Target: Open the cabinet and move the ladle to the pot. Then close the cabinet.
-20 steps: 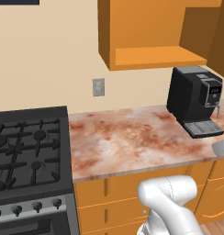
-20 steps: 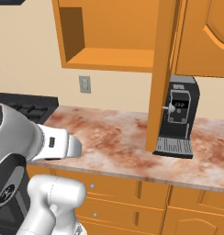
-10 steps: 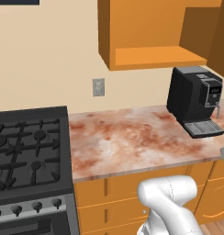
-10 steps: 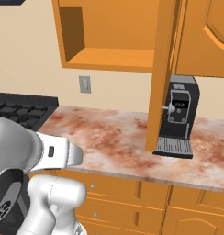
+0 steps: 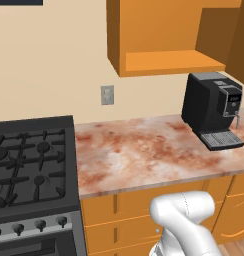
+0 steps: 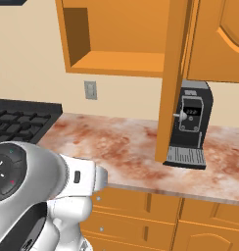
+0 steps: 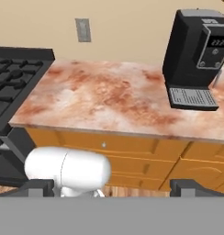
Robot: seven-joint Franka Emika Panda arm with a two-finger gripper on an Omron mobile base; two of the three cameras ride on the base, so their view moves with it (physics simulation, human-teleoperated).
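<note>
My gripper (image 7: 112, 186) is sitting wide open with nothing in it, fingertips poking up at 6 o'clock in the hand view. The cabinet (image 6: 116, 37) is hanging open at 12, its door (image 6: 173, 78) edge-on. The coffee machine (image 7: 196, 55) is sitting at 2 o'clock, its display reading something like "22:22", too small to be sure.

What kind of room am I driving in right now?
A home-style kitchen, rendered: a gas stove beside a marbled counter, a black coffee machine on it, and an orange wall cabinet standing open above.
</note>
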